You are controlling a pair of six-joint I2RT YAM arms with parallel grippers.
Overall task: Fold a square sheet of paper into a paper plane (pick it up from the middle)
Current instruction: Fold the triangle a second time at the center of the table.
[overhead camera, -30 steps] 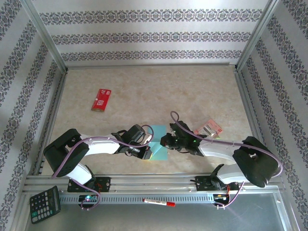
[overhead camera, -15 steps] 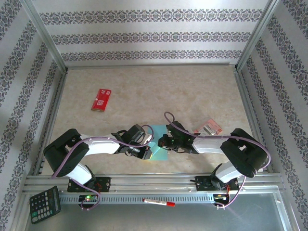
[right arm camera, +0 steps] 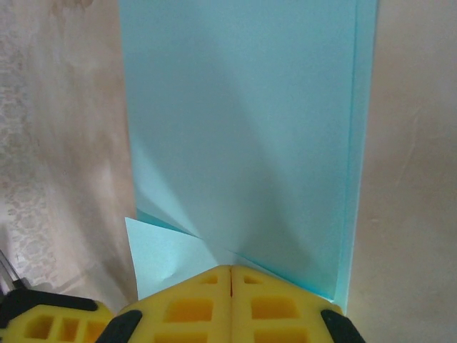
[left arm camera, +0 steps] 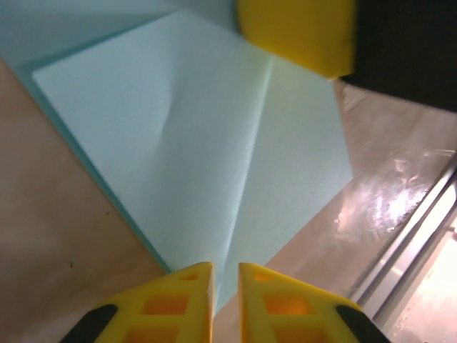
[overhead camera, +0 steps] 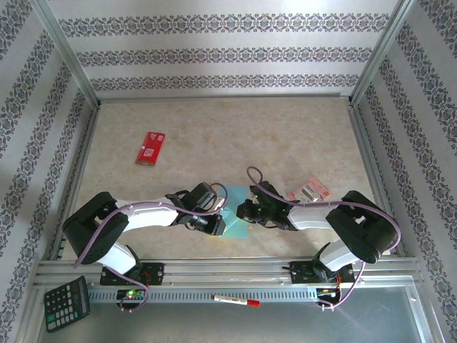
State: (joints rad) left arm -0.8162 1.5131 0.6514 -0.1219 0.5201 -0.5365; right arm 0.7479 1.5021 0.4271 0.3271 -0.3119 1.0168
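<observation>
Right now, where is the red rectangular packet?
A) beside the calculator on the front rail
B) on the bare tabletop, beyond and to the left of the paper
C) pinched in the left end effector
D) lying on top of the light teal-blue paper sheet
B: the red rectangular packet lies by itself on the beige tabletop, farther back and to the left of the light teal-blue paper sheet.

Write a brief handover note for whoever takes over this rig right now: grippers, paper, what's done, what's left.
Left gripper: jaws a slit apart at the paper's corner; grip unclear.
Right gripper: shut, tips against the paper's far side.
Paper: lying on the table between both grippers, near the front edge.
Done: early folds: doubled edge, a long crease, one small folded corner.
Left to do: remaining folds; not a slim dart yet.
</observation>
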